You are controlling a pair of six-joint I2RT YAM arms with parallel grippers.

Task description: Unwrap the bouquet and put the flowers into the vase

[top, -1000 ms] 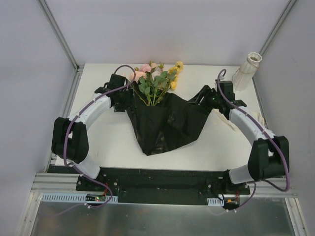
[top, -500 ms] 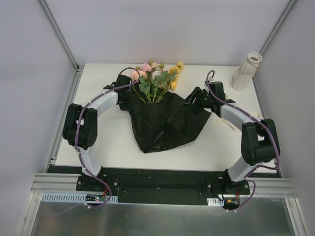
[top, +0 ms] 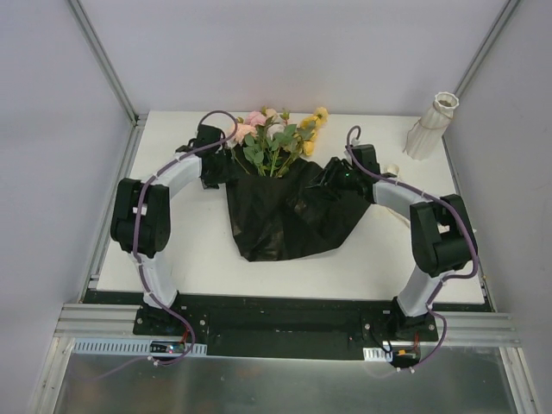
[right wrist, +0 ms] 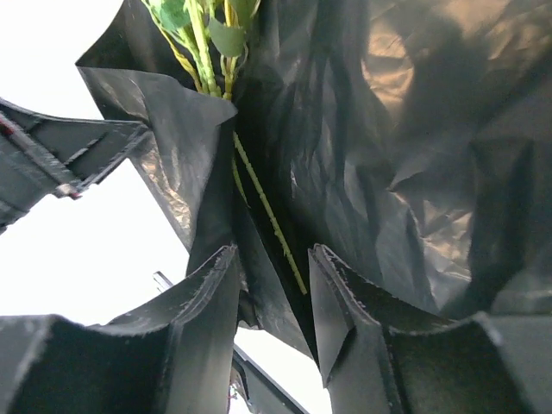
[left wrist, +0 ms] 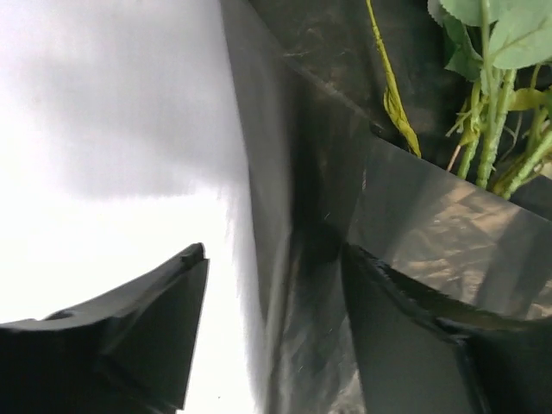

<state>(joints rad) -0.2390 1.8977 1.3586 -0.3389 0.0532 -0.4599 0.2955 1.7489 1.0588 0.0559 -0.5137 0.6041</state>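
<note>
The bouquet lies mid-table, its black sheet spread loose below the flowers, whose pink, peach and yellow heads point to the far side. My left gripper is at the sheet's left edge. In the left wrist view it stands open, with a fold of sheet running between the jaws and green stems beyond. My right gripper is at the sheet's right side. It stands open around a fold of the sheet and one thin stem. The white vase stands upright at the far right corner.
The white table ends at grey walls with metal posts on both sides. A cream strip lies on the table next to the right arm. Both arms curve in from the near edge towards the bouquet.
Both grippers have come down, the right one further left, bunching the sheet narrower. Both elbows have drawn in and risen. The right jaws have narrowed.
</note>
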